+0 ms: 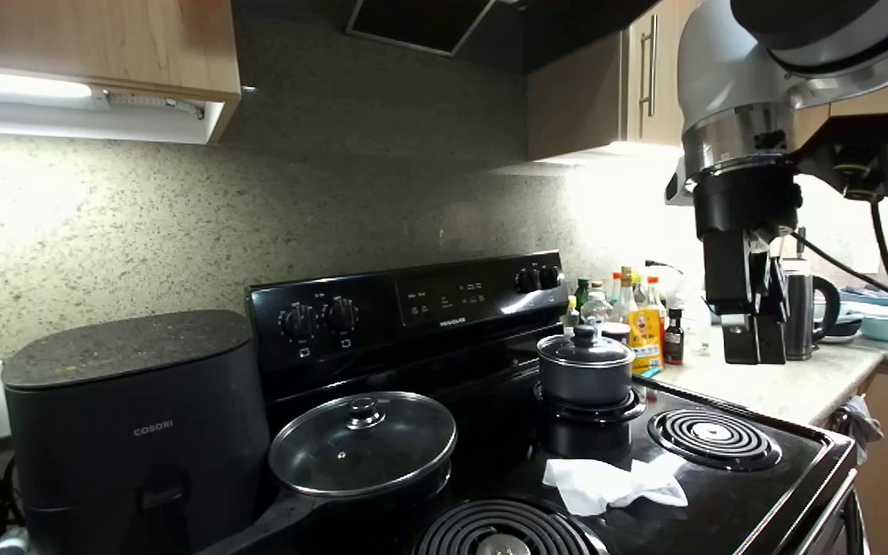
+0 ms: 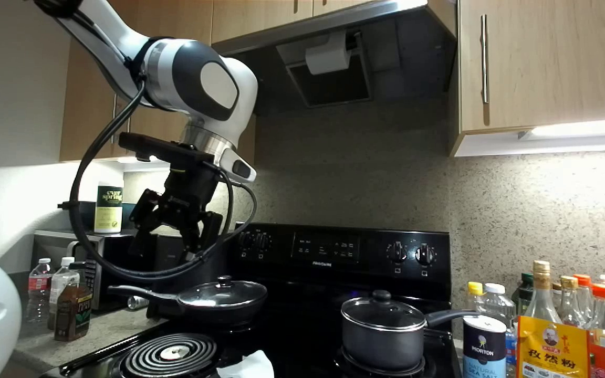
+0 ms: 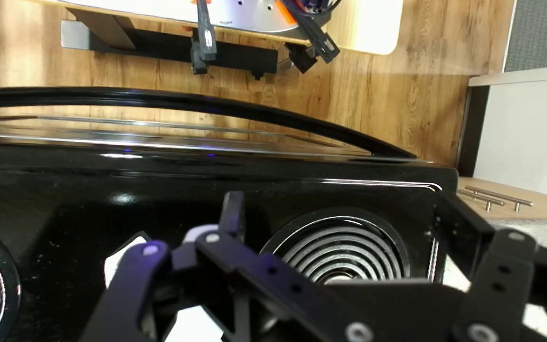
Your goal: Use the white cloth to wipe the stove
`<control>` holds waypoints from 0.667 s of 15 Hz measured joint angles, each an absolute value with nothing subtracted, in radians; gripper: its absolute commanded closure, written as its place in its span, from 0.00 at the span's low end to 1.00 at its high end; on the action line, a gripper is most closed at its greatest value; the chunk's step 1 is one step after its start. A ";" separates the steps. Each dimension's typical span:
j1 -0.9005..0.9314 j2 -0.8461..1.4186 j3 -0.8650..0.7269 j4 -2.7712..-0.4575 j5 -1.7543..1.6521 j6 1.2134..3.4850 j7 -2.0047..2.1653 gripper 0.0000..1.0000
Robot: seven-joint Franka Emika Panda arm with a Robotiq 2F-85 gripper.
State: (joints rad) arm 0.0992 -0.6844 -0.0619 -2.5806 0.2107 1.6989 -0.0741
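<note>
Nearest the lens in the wrist view, the hand (image 3: 344, 223) stands spread wide. Below it, the white cloth (image 1: 606, 487) lies crumpled on the stove (image 1: 725, 501). Lower than the hand too, the saucepan (image 2: 384, 344) and the frying pan (image 2: 223, 313) sit lidded; their contents cannot be made out. Only an exterior view shows the bottle of brown liquid (image 2: 73, 315), below the hand's level on the counter (image 2: 118, 325), and a paper roll (image 2: 327, 59) hung higher than the hand. Wooden floor (image 3: 397, 109) beyond the hand appears in the wrist view alone.
</note>
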 measured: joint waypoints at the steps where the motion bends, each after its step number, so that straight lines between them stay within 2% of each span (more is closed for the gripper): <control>1: 0.086 -0.669 -0.062 -2.579 0.208 1.707 -0.074 0.00; 10: 0.050 -0.380 -0.050 -2.519 0.177 1.856 -0.074 0.00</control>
